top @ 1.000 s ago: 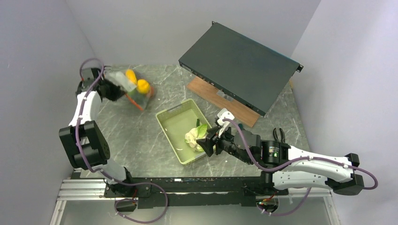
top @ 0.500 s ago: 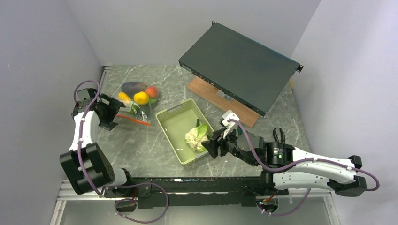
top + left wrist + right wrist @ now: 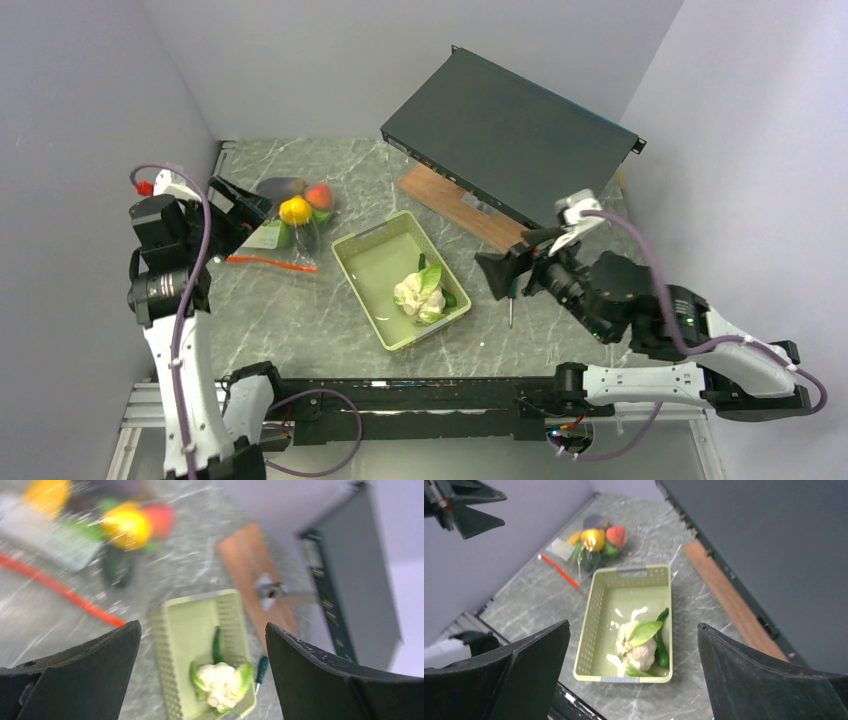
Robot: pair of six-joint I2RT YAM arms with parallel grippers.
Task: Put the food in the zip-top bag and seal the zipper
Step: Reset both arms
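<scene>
While cauliflower [image 3: 639,652] & cucumber [image 3: 661,650] sit in basket [image 3: 591,610] (zip-top bag [image 3: 268,236] lies on table [image 3: 300,310]), L gripper [image 3: 202,625] & R gripper [image 3: 633,624] gape wide, empty.

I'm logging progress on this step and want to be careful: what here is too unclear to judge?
- zipper: sealed or open unreadable; too small in the top and right wrist views, motion-blurred in the left wrist view.
- zip-top bag: cut off by the left wrist view's top and left edges.
- cucumber: near end hidden behind the cauliflower in the basket, left wrist view.
</scene>
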